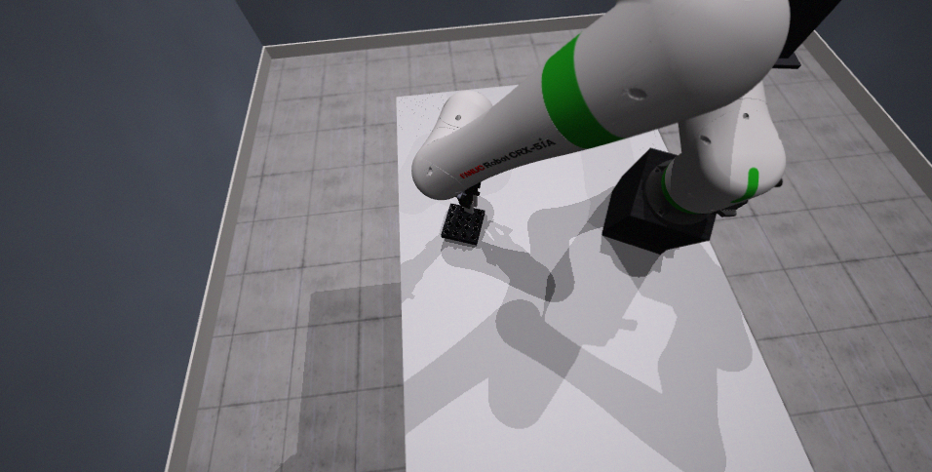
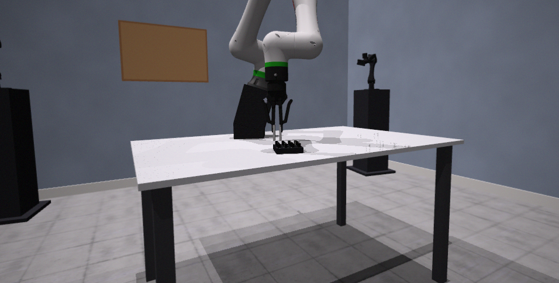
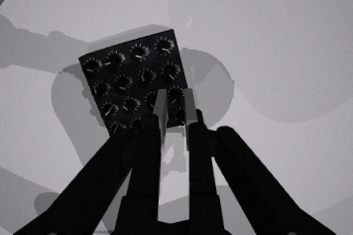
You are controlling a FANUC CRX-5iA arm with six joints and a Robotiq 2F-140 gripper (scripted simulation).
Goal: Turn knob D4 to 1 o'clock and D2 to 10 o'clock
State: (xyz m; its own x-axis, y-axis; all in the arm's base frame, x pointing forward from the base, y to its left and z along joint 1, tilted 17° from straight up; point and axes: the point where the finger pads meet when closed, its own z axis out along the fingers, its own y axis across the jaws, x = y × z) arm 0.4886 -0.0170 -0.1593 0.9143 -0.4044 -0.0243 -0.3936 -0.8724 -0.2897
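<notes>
Knob box (image 1: 463, 223) (image 2: 288, 150) (image 3: 131, 75): sitting inboard of the tabletop's (image 1: 443, 338) (image 2: 214, 164) (image 3: 278, 44) left edge in the top view, below its upper-left corner.
Gripper (image 1: 469, 210) (image 2: 277, 140) (image 3: 176, 101): pointing down, grasping nothing, fingers standing slightly parted.
Narrow gap: probably suiting one knob, sparing neighbours.
Target knob: not showing clearly.

The CRX-5iA arm (image 1: 678, 58) (image 2: 303, 44) bends over, its Robotiq gripper (image 1: 468, 210) (image 2: 277, 140) (image 3: 176, 101) pointing down, fingers slightly apart.
</notes>
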